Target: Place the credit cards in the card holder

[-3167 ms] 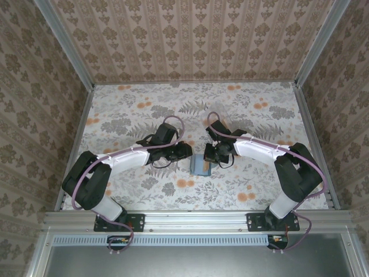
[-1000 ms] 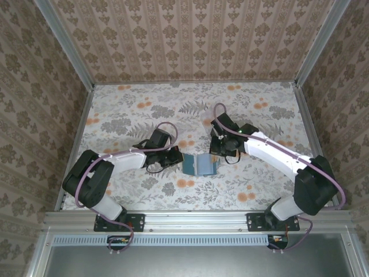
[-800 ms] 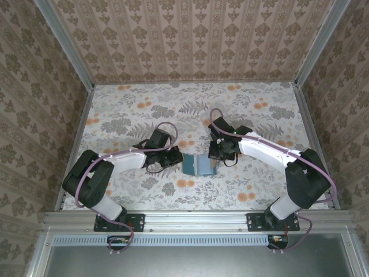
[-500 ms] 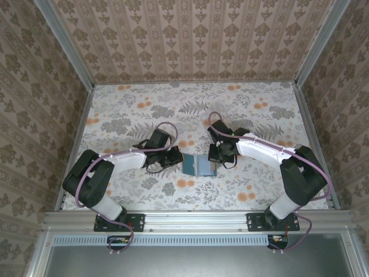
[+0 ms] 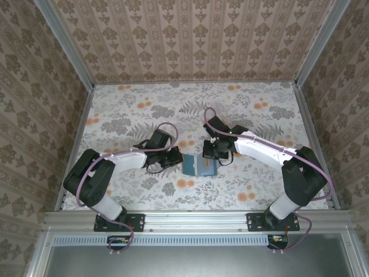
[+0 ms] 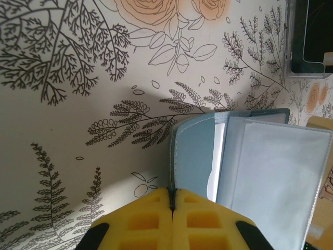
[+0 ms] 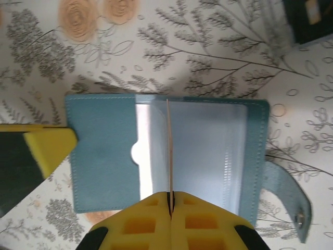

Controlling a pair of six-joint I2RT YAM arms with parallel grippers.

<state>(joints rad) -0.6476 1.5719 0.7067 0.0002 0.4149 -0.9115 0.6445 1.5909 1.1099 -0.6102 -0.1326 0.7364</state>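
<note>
The right gripper (image 7: 170, 200) has its fingers pressed together on the near edge of a thin tan credit card (image 7: 168, 146). The card stands edge-on straight ahead of them, over the middle of the unfolded card holder (image 7: 101, 156). The left gripper (image 6: 171, 195) is clamped too, pinching the holder's teal cover just ahead of its fingers, and the holder rests on the flowered table (image 6: 62, 130) between both grippers, its snap strap (image 7: 285, 190) off to the right gripper's right.

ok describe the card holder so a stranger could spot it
On the floral table, look between the left fingers and right fingers. The card holder sits open there: a teal wallet with pale pockets, plain against the flowers and yellow fingers.
</note>
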